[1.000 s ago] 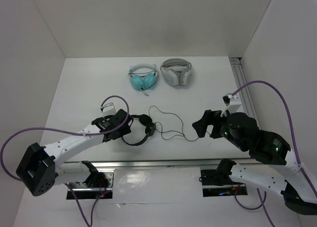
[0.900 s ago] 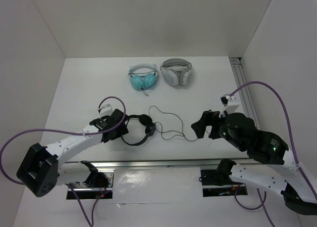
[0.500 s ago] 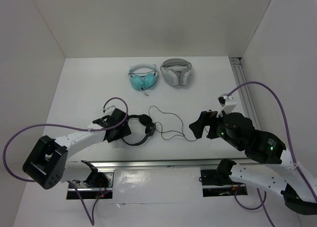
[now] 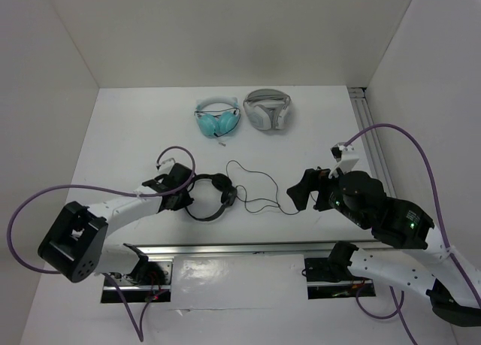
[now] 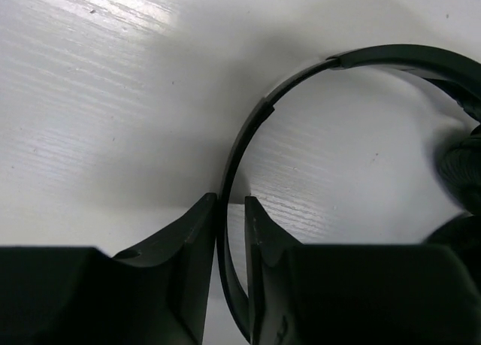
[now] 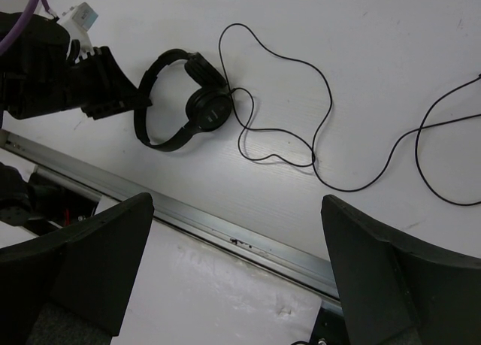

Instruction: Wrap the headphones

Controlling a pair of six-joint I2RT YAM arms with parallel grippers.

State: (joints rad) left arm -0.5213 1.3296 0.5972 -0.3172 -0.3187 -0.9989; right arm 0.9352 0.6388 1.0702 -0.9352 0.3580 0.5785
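The headphones point(image 4: 209, 198) are seen lying flat on the white table point(image 4: 135, 134), left of centre, in the same place as a second ago. Their cable point(image 4: 255, 187) is trailed in loose loops to the right. The headband is straddled by the left gripper point(image 5: 231, 202), whose jaws have been drawn in from wide to a narrow gap. A sliver of table is still seen beside the band, so a firm pinch cannot be confirmed. The right gripper point(image 4: 301, 191) is held wide open with nothing in it, near the cable's far end, and has been shifted slightly leftward. The earcups are cut off in the left wrist view. The cable's end is hidden under the right gripper from above.
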